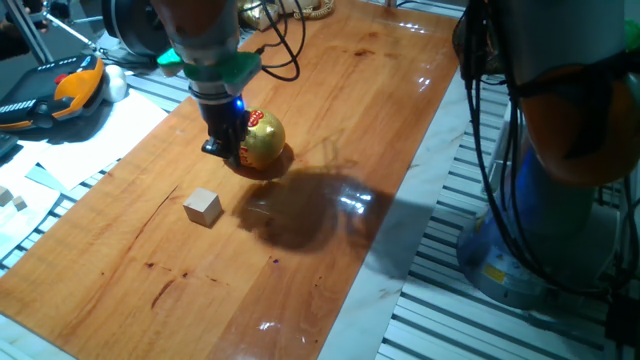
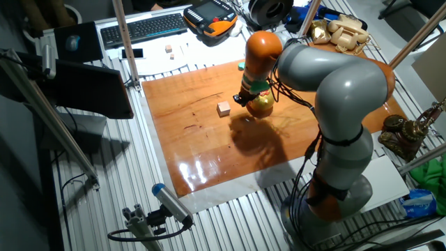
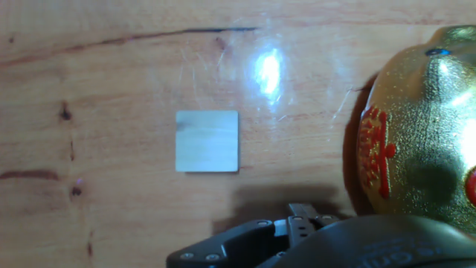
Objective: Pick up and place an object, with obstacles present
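Note:
The small light-tan wooden cube [image 1: 203, 207] lies on the wooden table, alone and untouched. It also shows in the other fixed view [image 2: 224, 108] and in the hand view [image 3: 207, 141], left of centre. The shiny gold piggy bank [image 1: 265, 140] with red markings stands just behind and right of it, and fills the right edge of the hand view [image 3: 424, 126]. My gripper [image 1: 226, 153] hangs low over the table right beside the piggy bank's left side, above and behind the cube, holding nothing. Its fingertips are dark and I cannot make out their gap.
The wooden table [image 1: 330, 120] ends at a pale strip on the right and front. White paper and a few small blocks [image 1: 12, 200] lie off its left edge. A black and orange handset [image 1: 60, 95] sits at the far left. The arm's base [image 1: 540, 200] stands on the right.

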Motion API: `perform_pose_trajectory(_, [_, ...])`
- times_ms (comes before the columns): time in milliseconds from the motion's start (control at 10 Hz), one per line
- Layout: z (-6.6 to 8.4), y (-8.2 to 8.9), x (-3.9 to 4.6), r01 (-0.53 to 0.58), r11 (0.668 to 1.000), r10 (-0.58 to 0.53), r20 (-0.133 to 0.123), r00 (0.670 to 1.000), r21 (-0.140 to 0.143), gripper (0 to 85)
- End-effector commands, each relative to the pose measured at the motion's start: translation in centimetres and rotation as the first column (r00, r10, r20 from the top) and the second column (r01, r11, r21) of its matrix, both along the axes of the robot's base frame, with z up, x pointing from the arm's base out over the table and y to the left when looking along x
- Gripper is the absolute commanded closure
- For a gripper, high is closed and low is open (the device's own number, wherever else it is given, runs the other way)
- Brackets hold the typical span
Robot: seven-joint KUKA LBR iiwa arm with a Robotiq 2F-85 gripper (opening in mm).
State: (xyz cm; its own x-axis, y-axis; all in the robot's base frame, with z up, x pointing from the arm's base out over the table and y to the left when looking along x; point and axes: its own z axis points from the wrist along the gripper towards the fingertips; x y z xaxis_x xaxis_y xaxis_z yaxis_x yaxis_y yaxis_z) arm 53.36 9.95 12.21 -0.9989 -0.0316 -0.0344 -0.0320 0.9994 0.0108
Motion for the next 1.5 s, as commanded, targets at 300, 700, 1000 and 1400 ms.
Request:
perform_pose_trajectory(300, [0.0, 0.0, 0.0, -0.05, 0.999, 0.05, -0.018, 0.999, -0.013, 85.0])
perform_pose_trajectory(700, [0.0, 0.0, 0.0, -0.08, 0.997, 0.08, 0.03, 0.996, -0.006, 85.0])
perform_pose_trajectory(1000, [0.0, 0.0, 0.0, -0.012, 1.0, 0.011, 0.003, 1.0, 0.026, 85.0])
perform_pose_trajectory(1400, [0.8, 2.4, 1.36, 0.009, 1.0, -0.009, 0.027, 1.0, 0.023, 85.0])
